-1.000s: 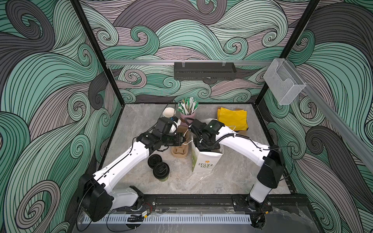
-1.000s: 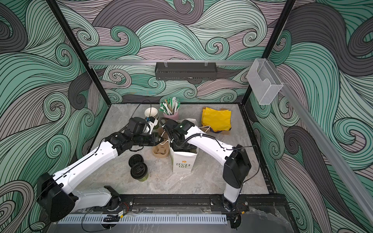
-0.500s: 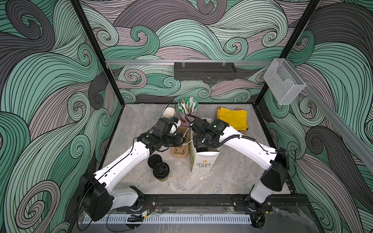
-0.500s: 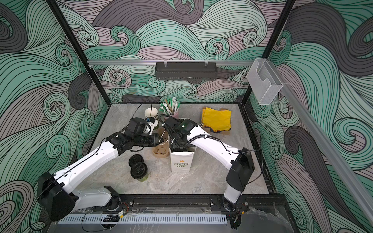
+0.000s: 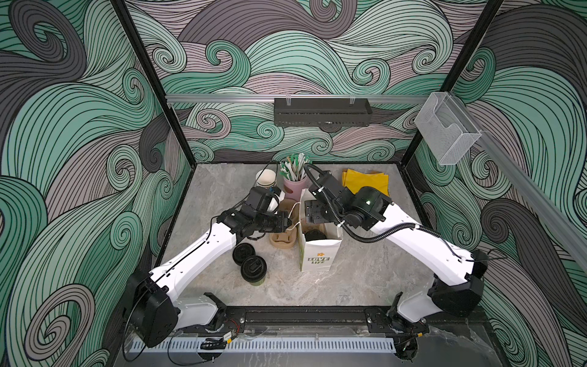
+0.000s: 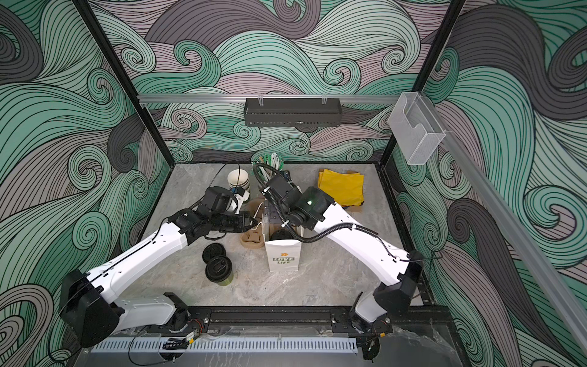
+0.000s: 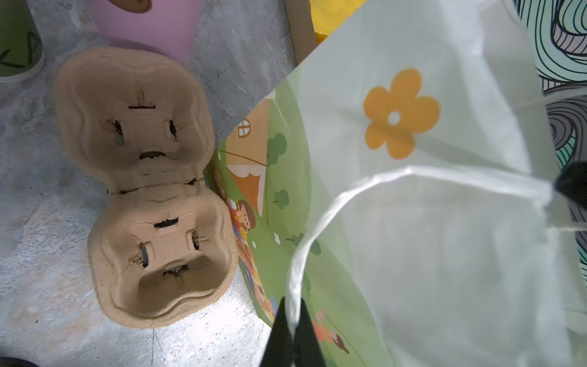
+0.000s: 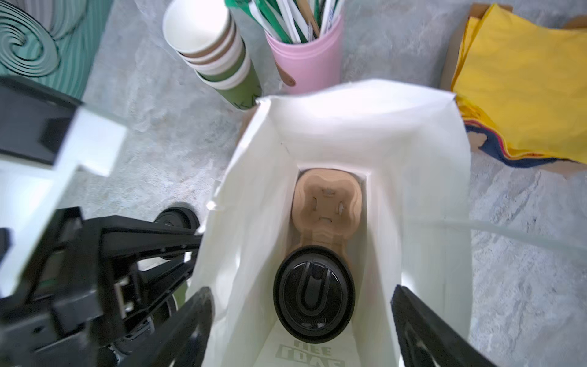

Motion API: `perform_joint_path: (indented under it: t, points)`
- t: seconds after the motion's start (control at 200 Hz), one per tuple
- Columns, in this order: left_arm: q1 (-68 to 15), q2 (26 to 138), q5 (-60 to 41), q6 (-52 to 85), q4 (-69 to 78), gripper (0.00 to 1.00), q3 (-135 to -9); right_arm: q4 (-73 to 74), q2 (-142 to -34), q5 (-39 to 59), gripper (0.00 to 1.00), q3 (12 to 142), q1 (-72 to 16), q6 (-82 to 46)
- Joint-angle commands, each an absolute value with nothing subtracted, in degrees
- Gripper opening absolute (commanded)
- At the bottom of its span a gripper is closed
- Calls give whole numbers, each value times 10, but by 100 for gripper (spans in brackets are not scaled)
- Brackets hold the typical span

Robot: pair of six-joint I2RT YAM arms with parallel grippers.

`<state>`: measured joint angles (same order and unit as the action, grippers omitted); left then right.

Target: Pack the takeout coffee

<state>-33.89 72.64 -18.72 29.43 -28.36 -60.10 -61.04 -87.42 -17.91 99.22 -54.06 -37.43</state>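
My left pincer (image 7: 293, 305) grips the bag handle (image 7: 317, 222) so the bag gapes mid-frame; my right pincer (image 8: 301, 294), released, hovers over the cup (image 8: 314, 298) inside.

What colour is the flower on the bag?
The flower is orange with a white middle, clearest in the left wrist view.
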Motion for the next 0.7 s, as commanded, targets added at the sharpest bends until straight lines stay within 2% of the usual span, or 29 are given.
perform_joint_path:
  t: [0.0, 0.085, 0.325, 0.545, 0.695]
  points:
    - [-338, 730, -194, 283, -294, 0, -600, -567, -856, -168, 87, 1023, -557, -332]
    - [-338, 731, -194, 283, -293, 3, -602, -579, -846, -154, 87, 1053, -576, -319]
    - [-338, 711, -188, 285, -286, 36, -613, -709, -770, -186, 84, 1064, -636, -404]
    - [-336, 658, -154, 272, -299, 58, -612, -796, -660, -238, 84, 938, -636, -542]
    - [-337, 598, -96, 267, -303, 67, -600, -785, -672, -209, 83, 887, -615, -571]
